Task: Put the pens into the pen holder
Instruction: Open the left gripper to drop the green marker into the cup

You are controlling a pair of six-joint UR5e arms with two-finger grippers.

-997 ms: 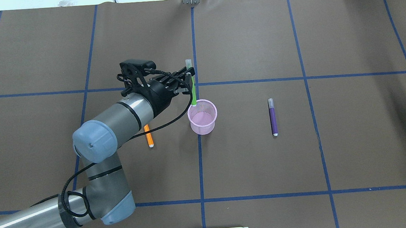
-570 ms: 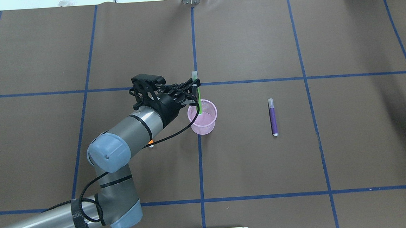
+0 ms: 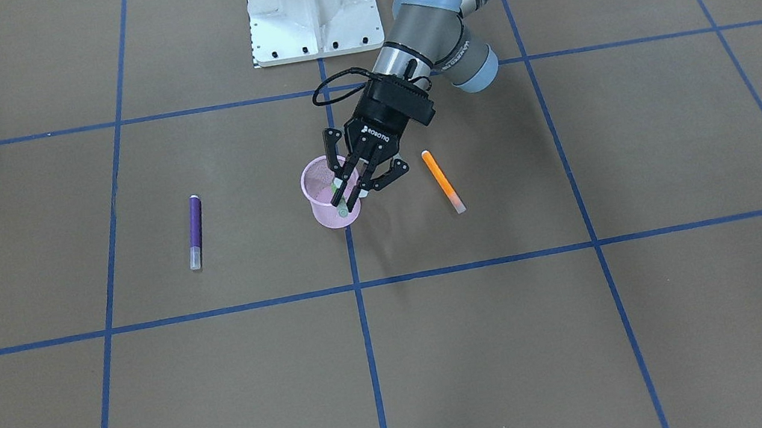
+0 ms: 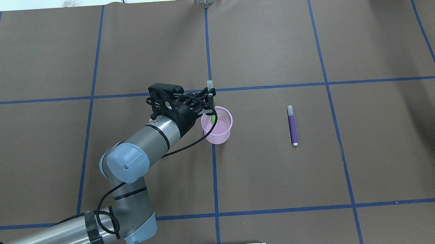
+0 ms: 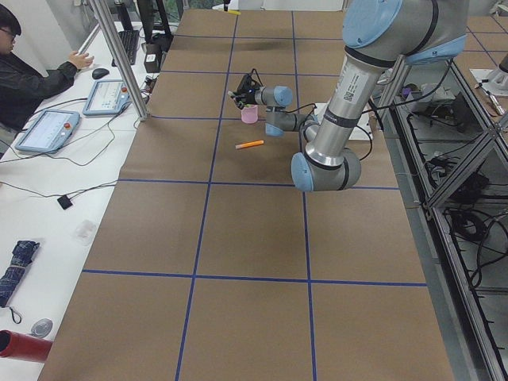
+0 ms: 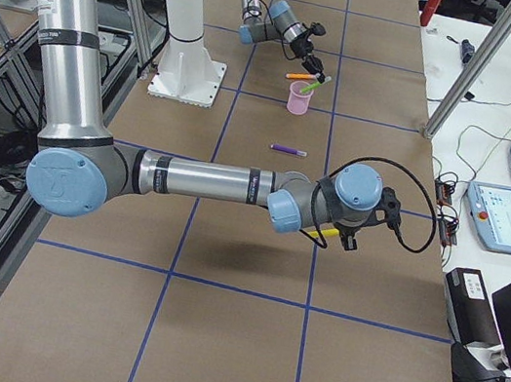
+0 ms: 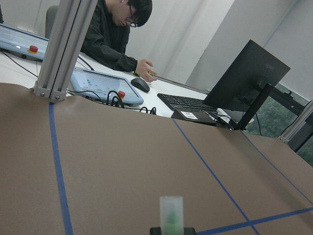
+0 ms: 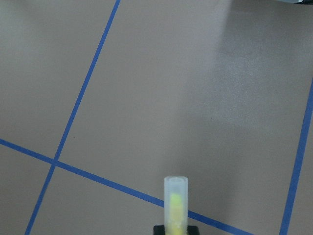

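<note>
My left gripper (image 4: 210,98) (image 3: 352,182) is shut on the green pen (image 4: 212,116), which stands tilted with its lower end inside the pink mesh pen holder (image 4: 223,131) (image 3: 324,215). Its clear cap (image 7: 171,213) sticks up above the fingers. The orange pen (image 3: 443,182) lies flat just beside the holder and is hidden under the arm in the overhead view. The purple pen (image 4: 292,125) (image 3: 194,230) lies flat on the holder's other side. My right gripper (image 6: 327,233) (image 8: 173,227) hovers far off near the table's end, shut on a yellow pen (image 8: 175,205).
The white robot base (image 3: 312,5) stands behind the holder. A metal post (image 7: 63,49) stands at the table's far edge. A person (image 5: 32,71) sits at the side desk with tablets and a keyboard. Blue tape lines cross the brown mat.
My left gripper has moved down with the green pen, so the pen's lower end now sits deeper in the holder. The arm now covers the orange pen in the overhead view.
</note>
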